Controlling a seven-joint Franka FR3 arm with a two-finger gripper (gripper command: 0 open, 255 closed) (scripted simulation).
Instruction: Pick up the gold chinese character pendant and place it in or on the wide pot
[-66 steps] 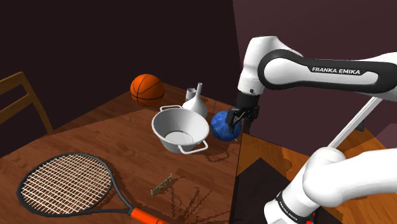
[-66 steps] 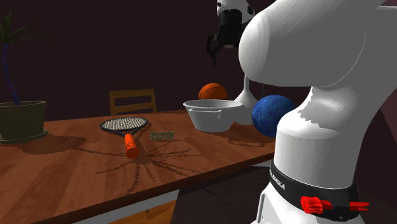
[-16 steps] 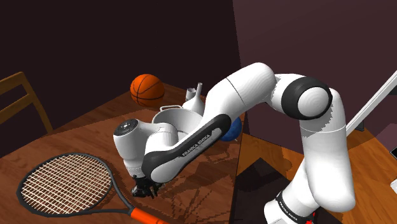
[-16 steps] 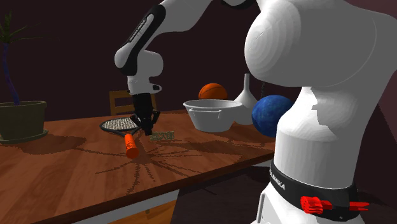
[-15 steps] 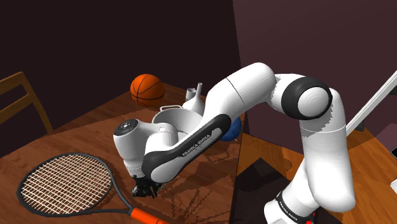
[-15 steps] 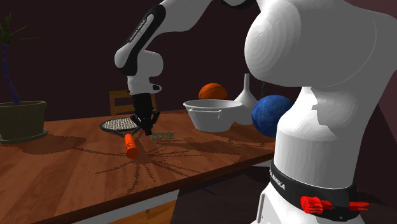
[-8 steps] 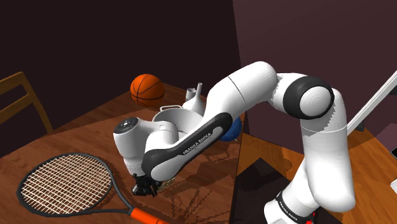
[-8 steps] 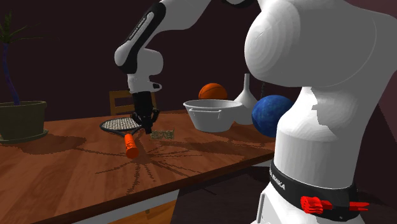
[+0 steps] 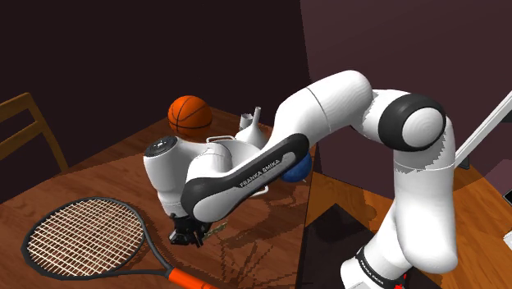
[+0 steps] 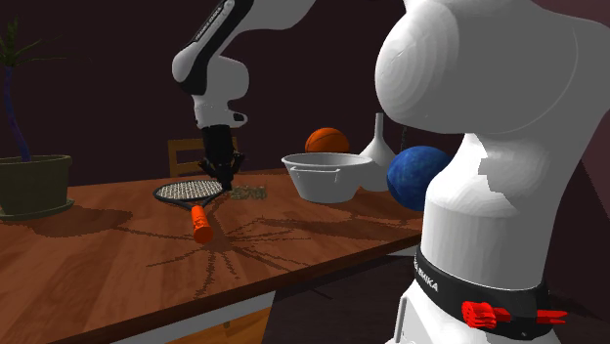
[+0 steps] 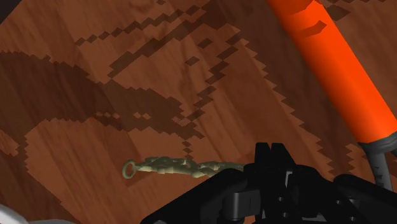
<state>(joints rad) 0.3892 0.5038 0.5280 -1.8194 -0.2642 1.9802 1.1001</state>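
The olive-gold pendant (image 11: 181, 167) is a thin, lacy strip with a ring at its free end. It sticks out sideways from my black gripper (image 11: 270, 156), whose fingers are shut on its other end. In the second exterior view the gripper (image 10: 224, 180) hangs over the wooden table (image 10: 117, 244) with the pendant (image 10: 250, 193) held level, a little above the wood. In the shoulder view the gripper (image 9: 187, 239) points down beside the racket's handle. The wide white pot (image 10: 327, 178) stands further along the table, its rim (image 9: 220, 140) mostly hidden behind my arm.
A tennis racket (image 9: 82, 238) with an orange handle (image 11: 331, 57) lies close beside the gripper. Behind the pot are a basketball (image 9: 189, 112) and a white vase (image 10: 377, 147), and beside the pot is a blue ball (image 10: 418, 176). A wooden chair (image 9: 25, 123) and a potted plant (image 10: 29, 184) stand at the far side.
The gripper has risen from the table with the pendant clasped in it. The pendant has left the wood and hangs level beside the fingers.
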